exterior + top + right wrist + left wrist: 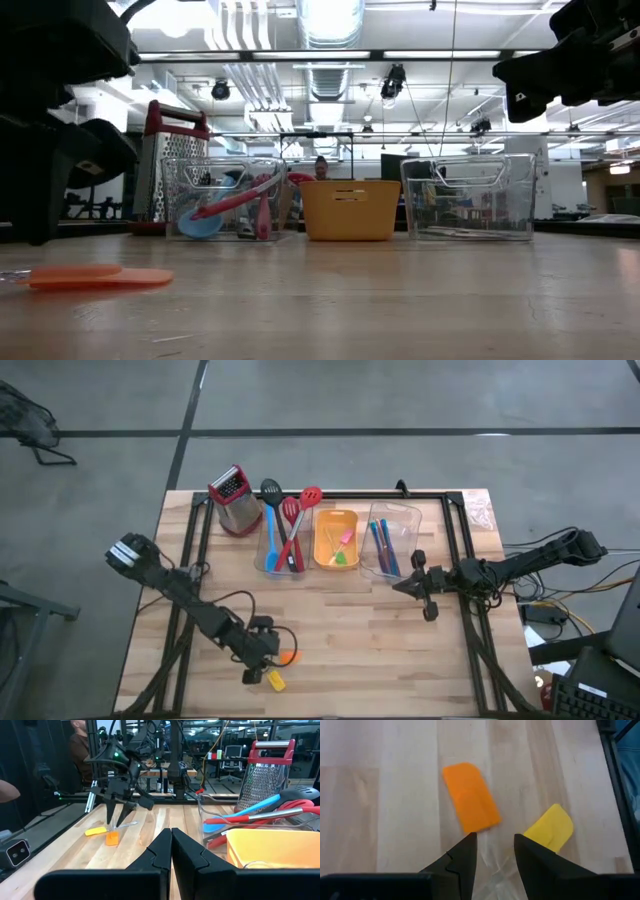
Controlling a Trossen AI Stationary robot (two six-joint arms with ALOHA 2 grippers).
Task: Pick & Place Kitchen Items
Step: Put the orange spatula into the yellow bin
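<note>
Left hand (262, 656): low over the near left part of the worktop (350, 650), fingers (462, 860) parted to a narrow gap; a thin clear handle (492, 865) lies between them, whether gripped or only straddled I cannot tell.
Orange piece (471, 797): flat on the worktop just ahead of the left fingertips.
Yellow piece (550, 827): flat on the worktop, beside the orange one, their clear handles crossing.
Right hand (408, 587): raised above the worktop near the right clear bin (392, 542), fingers pressed together, holding nothing.
Long spoons (285, 525): red, blue and black, leaning in the left clear bin (278, 550).
Orange tray (336, 540): between the two bins, small pieces inside.
Grater (234, 500): upright at the far left.
</note>
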